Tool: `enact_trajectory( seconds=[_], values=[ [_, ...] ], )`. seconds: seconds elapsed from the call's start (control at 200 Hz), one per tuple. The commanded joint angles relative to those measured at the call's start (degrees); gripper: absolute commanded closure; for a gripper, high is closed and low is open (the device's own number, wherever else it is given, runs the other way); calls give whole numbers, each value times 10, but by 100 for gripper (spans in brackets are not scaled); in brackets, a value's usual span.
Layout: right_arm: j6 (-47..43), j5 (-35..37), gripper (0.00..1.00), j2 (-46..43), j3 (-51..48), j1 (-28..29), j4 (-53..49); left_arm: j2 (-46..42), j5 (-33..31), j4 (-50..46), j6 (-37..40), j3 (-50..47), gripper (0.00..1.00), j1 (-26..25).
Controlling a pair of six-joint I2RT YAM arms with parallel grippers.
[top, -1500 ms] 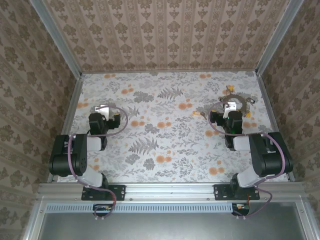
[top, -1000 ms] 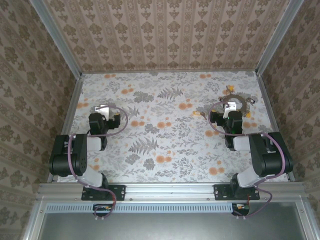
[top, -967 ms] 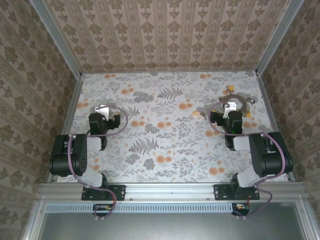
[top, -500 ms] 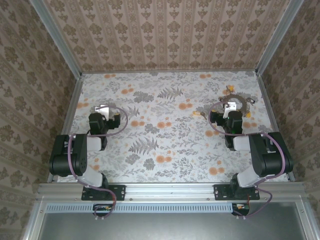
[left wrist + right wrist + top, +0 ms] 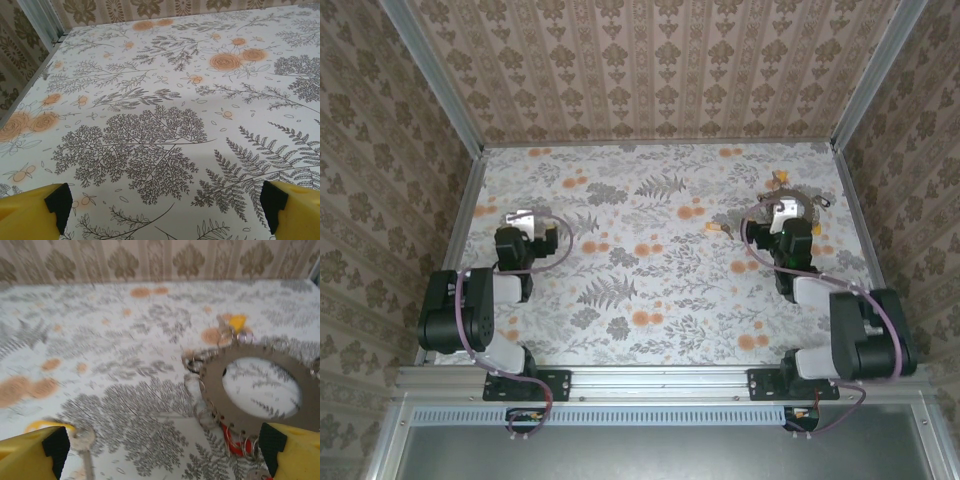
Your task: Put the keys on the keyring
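Observation:
The keyring [image 5: 211, 384] is a flat grey ring with small holes along its rim, lying on the table ahead and to the right of my right gripper [image 5: 160, 460]. Small wire rings hang from it, along with a yellow tag [image 5: 237, 321] at its far side and a red tag [image 5: 231, 437] at its near side. A loose key [image 5: 82, 440] with a yellow tag lies near my left finger [image 5: 30, 455]. That gripper is open and holds nothing. From above, the keyring [image 5: 813, 207] sits just beyond the right gripper [image 5: 782, 210], and the loose key [image 5: 720, 229] lies to its left. My left gripper [image 5: 162, 210] is open over bare table.
The floral table cover [image 5: 650, 240] runs between patterned walls with metal posts at the back corners [image 5: 477, 148]. The right wall [image 5: 855, 215] stands close to the keyring. The left gripper [image 5: 523, 218] hovers near the left edge.
The right arm has swung to the right, and its gripper now sits slightly further back beside the keyring. The left gripper has shifted slightly to the left.

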Motion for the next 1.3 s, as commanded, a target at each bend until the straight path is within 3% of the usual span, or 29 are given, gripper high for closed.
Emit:
enact_trajectory(
  seconds=[0.0, 0.11, 0.23, 0.32, 0.435, 0.495, 0.535, 0.625, 0.665, 0.745, 0.945, 1.13, 1.295],
  values=[
    [7, -36, 0, -102, 48, -1, -103, -10, 6, 26, -11, -8, 0, 4],
    [41, 16, 0, -170, 106, -2, -202, -47, 0, -8, -5, -4, 0, -3],
    [144, 137, 0, -192, 182, -4, -338, -138, -29, -182, 7, 47, 0, -33],
    [152, 116, 0, -187, 204, -12, -367, -205, -9, -323, -35, 108, 0, -38],
    [253, 152, 0, -176, 220, -18, -432, -254, 41, -474, -63, 183, 0, -37],
    [264, 130, 0, -167, 223, -32, -449, -270, 46, -531, -69, 219, 0, -37],
    [267, 113, 3, -155, 231, -42, -469, -280, 25, -560, -90, 236, 0, -36],
    [248, 44, 21, -102, 259, -60, -507, -293, -81, -633, -200, 253, 0, -34],
    [237, 22, 23, -69, 279, -63, -528, -299, -72, -683, -214, 270, 0, -24],
    [221, -6, 30, 6, 324, -68, -581, -300, 44, -672, -186, 270, 0, -5],
    [167, -7, 36, 132, 403, -73, -649, -248, 176, -687, -173, 268, 0, -8],
    [121, -56, 44, 265, 498, -84, -717, -231, 191, -631, -210, 210, 0, -33],
    [89, -70, 42, 335, 548, -81, -735, -238, 161, -644, -176, 214, 0, -57]
  ],
)
